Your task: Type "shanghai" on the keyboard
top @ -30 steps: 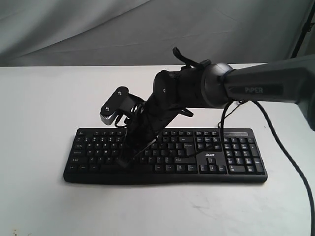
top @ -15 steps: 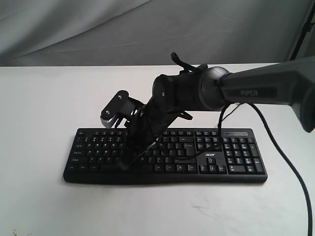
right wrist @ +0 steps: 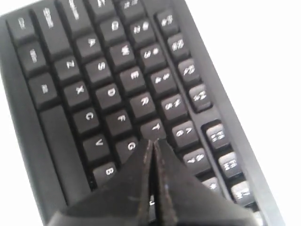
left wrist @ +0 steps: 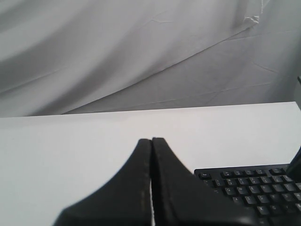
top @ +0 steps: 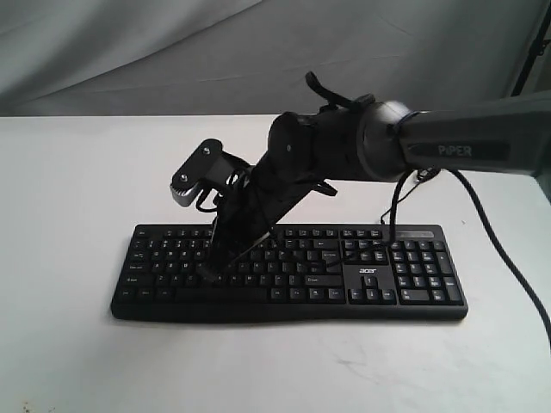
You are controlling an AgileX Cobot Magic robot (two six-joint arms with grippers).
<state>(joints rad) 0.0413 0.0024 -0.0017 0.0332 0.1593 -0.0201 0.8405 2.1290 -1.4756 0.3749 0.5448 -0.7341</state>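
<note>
Right gripper (top: 209,274): fingers are pressed flat together, with nothing held between them. In the right wrist view the closed tip (right wrist: 151,141) is seen at the T and G keys, with R, F and V close by. Whether a key is actually being touched cannot be told. In the exterior view the tip is lowered onto the left half of the keyboard (top: 413,268), in the letter rows.

Right arm (top: 465,146): it is extended from the right edge across the middle, and the black wrist section is angled steeply down and to the left. A "PiPER" label is read on the grey link. A small camera bracket (top: 194,176) is carried on the far left side of the wrist. A black cable (top: 504,258) is hung from the arm towards the near right.

Left gripper (left wrist: 151,140): fingers are likewise closed with nothing clamped, and are held over bare table (left wrist: 70,141). One corner of the keyboard (left wrist: 249,188) is caught in its view.

Keyboard: it is laid flat on the white table (top: 69,189), near the middle, long side running left to right, number pad and "acer" logo at the right. A grey cloth (top: 172,52) is hung behind the table's far edge.
</note>
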